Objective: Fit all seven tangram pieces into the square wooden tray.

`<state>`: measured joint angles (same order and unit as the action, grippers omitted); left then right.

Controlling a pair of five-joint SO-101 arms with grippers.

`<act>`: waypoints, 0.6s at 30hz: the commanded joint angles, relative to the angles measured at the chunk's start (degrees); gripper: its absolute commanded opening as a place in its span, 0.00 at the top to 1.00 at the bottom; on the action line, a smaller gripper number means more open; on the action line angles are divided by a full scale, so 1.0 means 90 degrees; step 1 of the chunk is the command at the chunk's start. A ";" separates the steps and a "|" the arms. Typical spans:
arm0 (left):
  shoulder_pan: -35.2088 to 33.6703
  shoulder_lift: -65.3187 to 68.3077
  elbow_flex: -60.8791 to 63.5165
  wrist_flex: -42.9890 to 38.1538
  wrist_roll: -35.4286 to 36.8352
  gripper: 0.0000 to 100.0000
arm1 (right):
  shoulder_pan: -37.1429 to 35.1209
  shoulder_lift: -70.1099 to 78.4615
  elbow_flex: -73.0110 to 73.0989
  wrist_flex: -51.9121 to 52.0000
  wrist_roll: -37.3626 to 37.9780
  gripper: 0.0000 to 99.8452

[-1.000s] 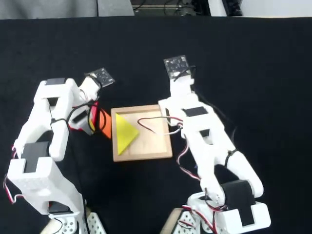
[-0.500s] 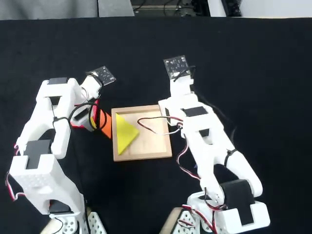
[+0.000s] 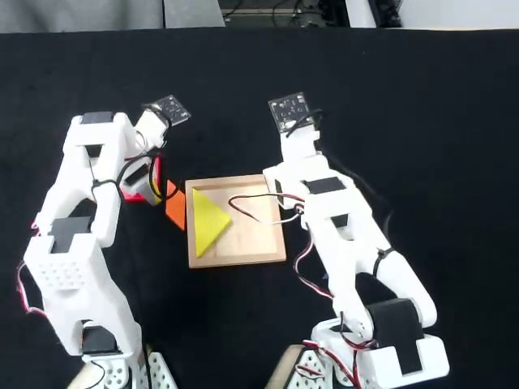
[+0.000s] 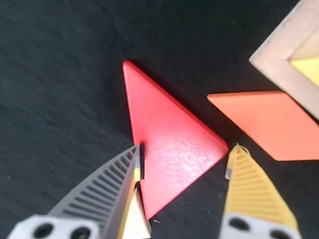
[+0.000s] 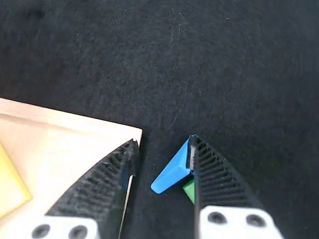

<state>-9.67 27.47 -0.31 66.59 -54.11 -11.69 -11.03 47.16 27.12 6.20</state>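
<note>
Two claws hang low over the black table (image 3: 422, 121). The left claw (image 4: 187, 149) is open wide, and the red triangle (image 4: 164, 144) lies flat on the table between its two fingers. One finger touches the triangle's edge. The other sits just beside its corner. The orange piece (image 4: 264, 122) lies just beside the red triangle, at nine o'clock from the wooden tray (image 3: 235, 259). A yellow triangle (image 3: 209, 219) lies inside the tray, against its nine o'clock side. The right claw (image 5: 162, 142) is open too and holds nothing. It is at the tray's one o'clock corner, with one finger over that corner. A blue piece (image 5: 172, 174) lies just beside its other finger, and a green piece (image 5: 188, 189) touches the blue one.
</note>
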 commanded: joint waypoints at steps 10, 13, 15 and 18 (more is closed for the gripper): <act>0.0093 0.0059 -0.1040 0.1289 0.0303 0.76 | 0.0029 -0.0024 -0.0024 -0.0117 0.0107 0.83; 0.0171 0.0059 -0.1040 0.1495 0.0303 0.76 | 0.0029 -0.0024 -0.0024 -0.0117 0.0107 0.83; 0.0259 0.0059 -0.1040 0.1534 0.0322 0.76 | 0.0029 -0.0024 -0.0024 -0.0117 0.0107 0.83; 0.0308 0.0059 -0.0991 0.1534 0.0342 0.73 | 0.0029 -0.0024 -0.0024 -0.0117 0.0107 0.83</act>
<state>-8.09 28.62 -7.08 79.87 -51.74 -11.69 -11.03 47.16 27.12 6.64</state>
